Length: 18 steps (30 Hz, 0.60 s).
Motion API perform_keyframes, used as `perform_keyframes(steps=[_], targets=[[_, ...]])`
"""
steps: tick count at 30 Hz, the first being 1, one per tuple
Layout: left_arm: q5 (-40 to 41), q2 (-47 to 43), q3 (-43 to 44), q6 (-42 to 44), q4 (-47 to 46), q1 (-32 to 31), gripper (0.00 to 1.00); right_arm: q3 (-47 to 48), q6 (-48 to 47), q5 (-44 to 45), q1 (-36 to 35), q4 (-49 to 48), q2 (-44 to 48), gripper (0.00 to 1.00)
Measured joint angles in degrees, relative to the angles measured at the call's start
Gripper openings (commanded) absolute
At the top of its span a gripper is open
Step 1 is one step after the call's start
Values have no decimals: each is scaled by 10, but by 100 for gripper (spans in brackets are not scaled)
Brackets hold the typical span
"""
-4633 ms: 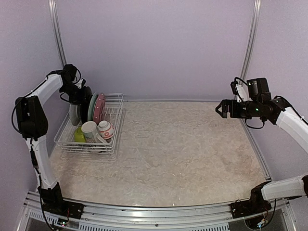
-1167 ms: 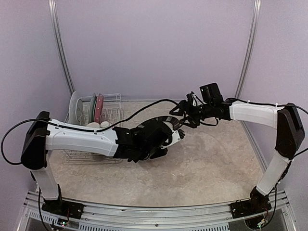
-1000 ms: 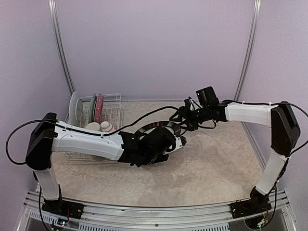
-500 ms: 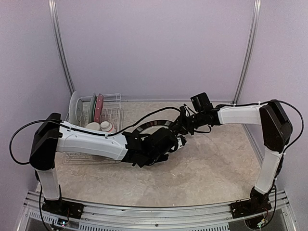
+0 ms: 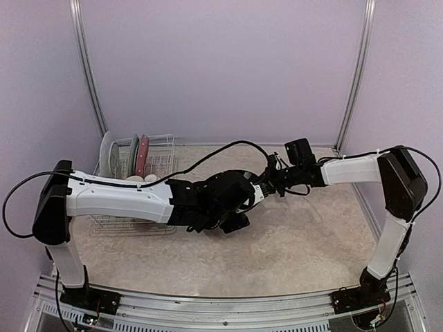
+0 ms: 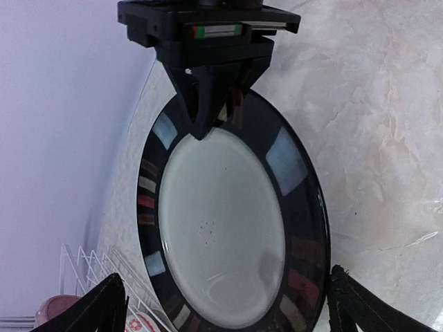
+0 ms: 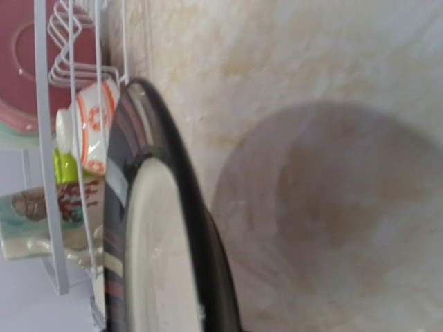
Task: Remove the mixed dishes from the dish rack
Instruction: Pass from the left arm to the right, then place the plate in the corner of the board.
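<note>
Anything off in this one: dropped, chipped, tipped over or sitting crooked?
Nothing stands out. The black plate is out of the dish rack, tilted between the arms, with the right claw clamped on its rim and the left claw open either side. No chips or spills show; the other dishes sit in the rack.

The round black plate [image 6: 221,235] has a pale grey middle. Its rim has little blocks of red and cream, with light blue ones at 11 and 1 o'clock. The small round bowl [image 7: 90,124] is white with orange-red marks. The stone table top [image 6: 374,104] is creamy with brown swirls.
</note>
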<state>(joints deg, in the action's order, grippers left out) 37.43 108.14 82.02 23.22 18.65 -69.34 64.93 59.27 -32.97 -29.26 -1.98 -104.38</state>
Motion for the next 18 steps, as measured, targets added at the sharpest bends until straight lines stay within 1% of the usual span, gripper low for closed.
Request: perform_keyframes(steps=[7, 14, 18], targets=[[-77, -82, 24, -80, 54, 22, 99, -50, -22, 28, 36, -26, 42, 0], [-181, -177, 38, -170, 82, 100, 99, -119, -34, 39, 71, -43, 89, 0], [-235, -218, 38, -217, 89, 133, 99, -160, -37, 39, 112, -60, 116, 0]])
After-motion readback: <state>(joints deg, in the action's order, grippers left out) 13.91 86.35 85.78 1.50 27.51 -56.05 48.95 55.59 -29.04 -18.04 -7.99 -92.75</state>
